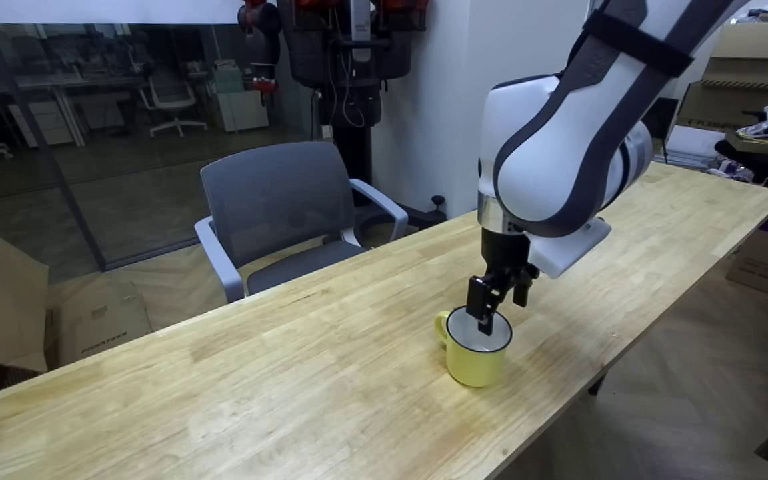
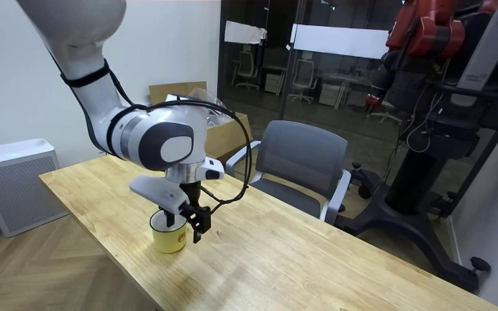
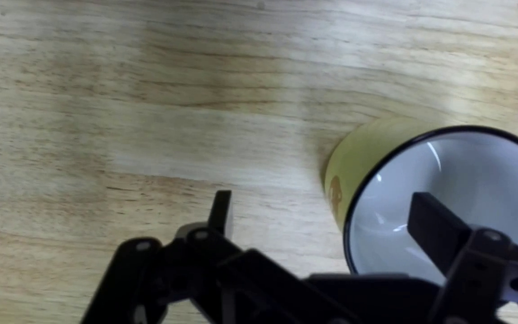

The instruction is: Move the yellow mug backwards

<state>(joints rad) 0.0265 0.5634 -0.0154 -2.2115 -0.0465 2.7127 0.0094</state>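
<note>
Yellow mug [image 1: 476, 367], one, on one table [image 1: 257, 393]; one hand [image 3: 322, 198] spread wide, one finger [image 3: 436, 229] inside mug

Looking down across the table [image 1: 237, 393] from its near side in both exterior views, sharing yellow mug [image 1: 476, 365], arm [image 1: 551, 167] and far chair [image 2: 303, 155]; in wrist view, facing down close above yellow mug.

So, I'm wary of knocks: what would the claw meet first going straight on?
Probably the yellow mug, likely its inner bottom: the claw points down astride its wall, one finger inside, the other over the table. Depth is unclear.
</note>
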